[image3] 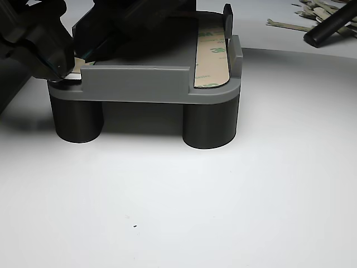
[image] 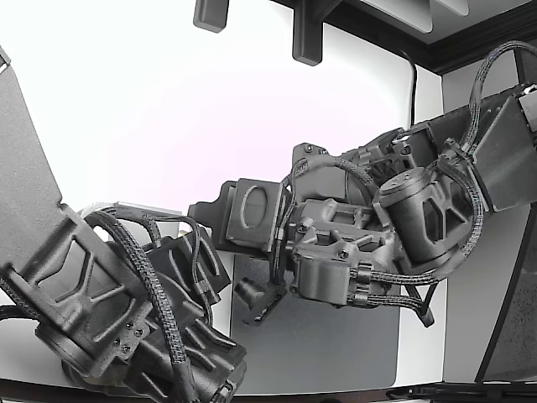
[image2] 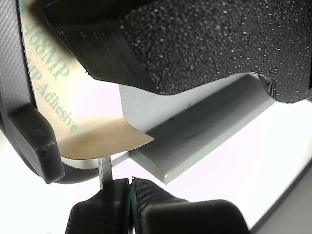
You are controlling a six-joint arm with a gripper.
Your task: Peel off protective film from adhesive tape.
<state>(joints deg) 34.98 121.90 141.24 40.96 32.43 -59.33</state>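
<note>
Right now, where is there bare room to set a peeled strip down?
Free: the white table in front of the grey fixture. Crowded: the fixture's far-left corner, where the gripper works, and the back right with scrap strips.

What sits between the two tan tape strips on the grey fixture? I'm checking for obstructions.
In the other view, the grey fixture's raised wall and dark recess separate the right strip from the left strip, and black gripper parts reach in over the fixture between them.

A white table (image3: 184, 206) carries a grey fixture (image3: 139, 84) standing on two dark round legs (image3: 210, 125); far back, at the other view's right, a heap of peeled strips (image3: 321, 11) lies on it beside a black rod (image3: 330, 27); a dark mat (image: 327, 344) shows in the exterior view.
</note>
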